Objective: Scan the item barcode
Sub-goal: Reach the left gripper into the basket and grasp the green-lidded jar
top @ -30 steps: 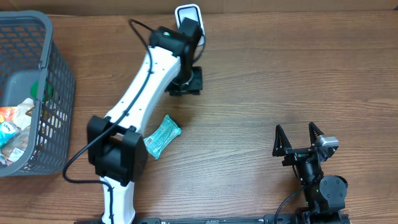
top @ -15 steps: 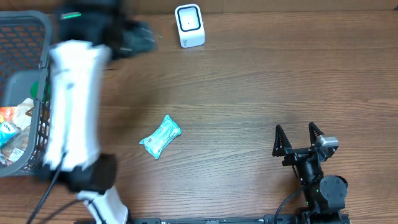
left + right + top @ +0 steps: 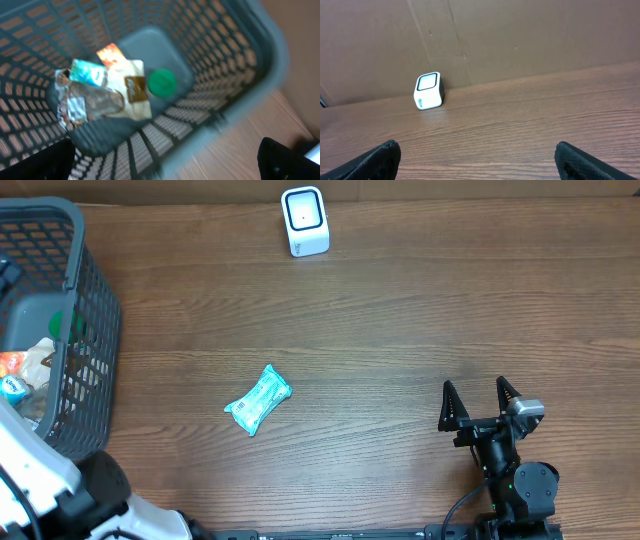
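The teal packet is lying flat on the bare table, slightly left of the middle and turned at an angle. It's well apart from everything, nothing is touching it and neither arm is holding it.

It looks like a small soft snack or wipes pouch with crimped ends, so my guess is it's very light, squashy and a bit slick. I'd pinch it across the narrow middle or by a crimped end. Squeezing hard would just crumple it, and a wrinkled barcode probably won't read. I can't tell from up here which face the barcode is on.

The scanner, a little white box, sits at the far edge of the table with its window facing up. The packet would need carrying over there.

The grey mesh basket is on the left side. Its contents are blurry from the wrist view, but I can make out:
- a green round thing
- an orange packet
- a cream pouch
- a small teal-and-white pack
- some crinkly clear wrapper

They're all heaped together at the bottom.

The left gripper hangs over the basket with its jaws spread wide and nothing in them. The right gripper is parked at the near right, also wide apart and empty.
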`<state>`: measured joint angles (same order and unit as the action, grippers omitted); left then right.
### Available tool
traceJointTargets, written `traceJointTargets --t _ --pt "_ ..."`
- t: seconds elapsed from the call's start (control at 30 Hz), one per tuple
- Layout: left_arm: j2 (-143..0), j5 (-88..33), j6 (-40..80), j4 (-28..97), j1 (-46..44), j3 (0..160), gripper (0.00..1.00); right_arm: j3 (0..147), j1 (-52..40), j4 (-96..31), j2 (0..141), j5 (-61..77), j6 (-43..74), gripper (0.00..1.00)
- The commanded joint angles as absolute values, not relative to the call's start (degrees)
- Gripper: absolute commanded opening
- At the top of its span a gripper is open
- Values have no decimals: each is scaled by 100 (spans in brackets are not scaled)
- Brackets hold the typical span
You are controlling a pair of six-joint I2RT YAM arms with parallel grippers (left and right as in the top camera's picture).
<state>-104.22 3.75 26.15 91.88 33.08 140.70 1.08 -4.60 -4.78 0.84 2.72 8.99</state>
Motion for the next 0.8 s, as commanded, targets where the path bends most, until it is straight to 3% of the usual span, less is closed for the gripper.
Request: traceJointTargets --t 0.0,0.4,0.77 --pt "-10897 340 2316 8984 3424 13987 100 45 -486 -458 16 259 915 100" --pt "-12652 -554 1404 8687 3411 13987 98 45 -486 -458 16 259 915 100" --pt "-13638 305 1695 8733 3055 13985 98 45 -486 -458 16 259 915 100"
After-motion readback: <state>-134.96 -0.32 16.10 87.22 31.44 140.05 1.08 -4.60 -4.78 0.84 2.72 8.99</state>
